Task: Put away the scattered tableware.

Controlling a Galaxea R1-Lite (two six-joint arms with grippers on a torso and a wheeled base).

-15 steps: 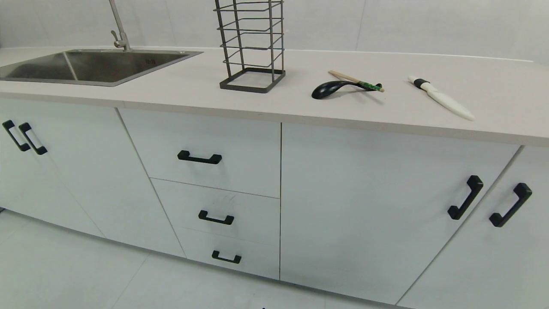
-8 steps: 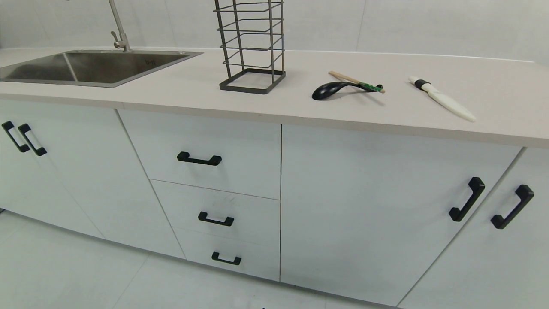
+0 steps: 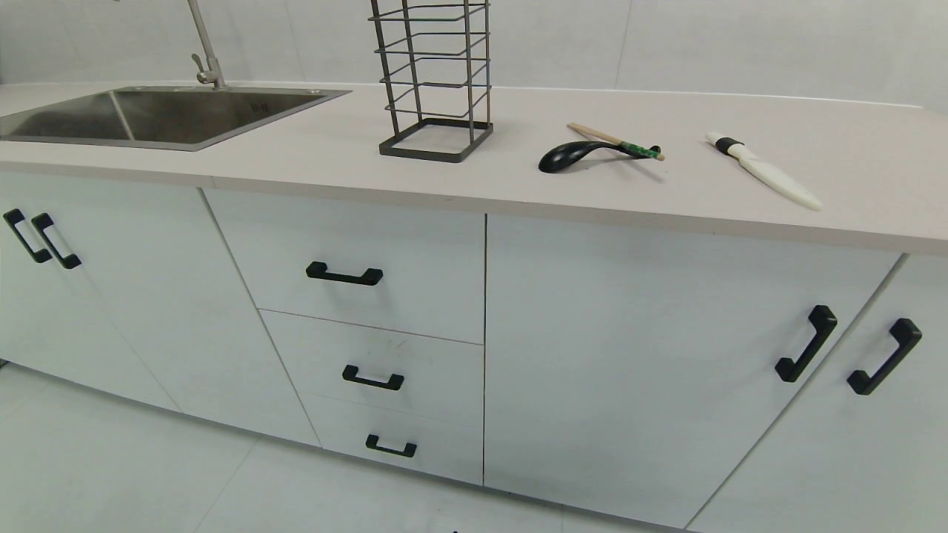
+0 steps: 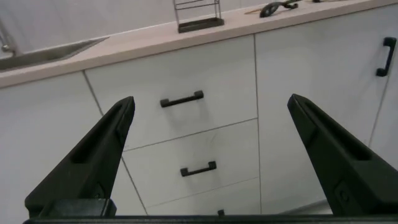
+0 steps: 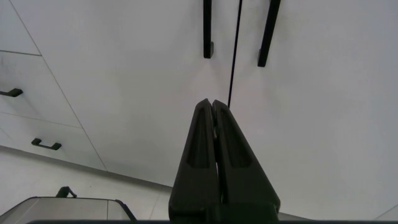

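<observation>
On the counter (image 3: 296,166) we see the black spoon (image 3: 570,155) lying to the right of the upright wire rack (image 3: 435,81), with the chopsticks (image 3: 613,139) resting across the raised end of its handle. The white knife (image 3: 763,170) lies farther right, apart from both. The sink (image 3: 170,111) sits at the counter's left end. Our left gripper (image 4: 211,102) hangs low before the drawers (image 4: 181,99), its fingers spread wide. Our right gripper (image 5: 212,106) faces two cabinet door handles (image 5: 207,28), its fingers pressed together on nothing.
</observation>
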